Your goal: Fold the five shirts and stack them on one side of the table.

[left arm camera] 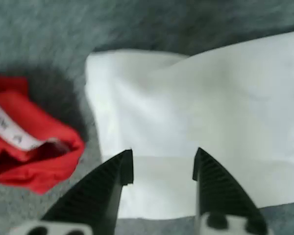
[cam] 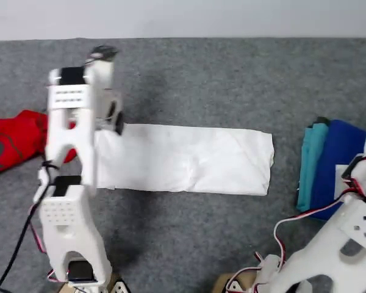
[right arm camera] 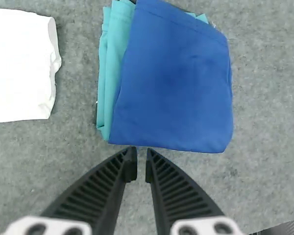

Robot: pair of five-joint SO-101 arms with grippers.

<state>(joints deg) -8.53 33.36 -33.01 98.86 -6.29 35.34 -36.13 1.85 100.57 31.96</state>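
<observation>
A white shirt (cam: pixel 183 159) lies folded into a long strip across the middle of the table. My left gripper (left arm camera: pixel 161 166) hangs open just above its left end (left arm camera: pixel 186 112), nothing between the fingers. A crumpled red shirt (cam: pixel 15 141) lies at the far left, also visible beside the white one (left arm camera: pixel 29 147). At the right a folded blue shirt (right arm camera: pixel 174 78) sits on top of a folded teal shirt (right arm camera: pixel 107 73). My right gripper (right arm camera: pixel 136 164) is slightly open and empty over bare carpet, just short of that stack's near edge.
The grey carpeted table (cam: pixel 201 79) has free room behind and in front of the white strip. The white arm bodies and cables (cam: pixel 305 217) occupy the front corners. The white shirt's right end (right arm camera: pixel 24 63) lies a short gap from the stack.
</observation>
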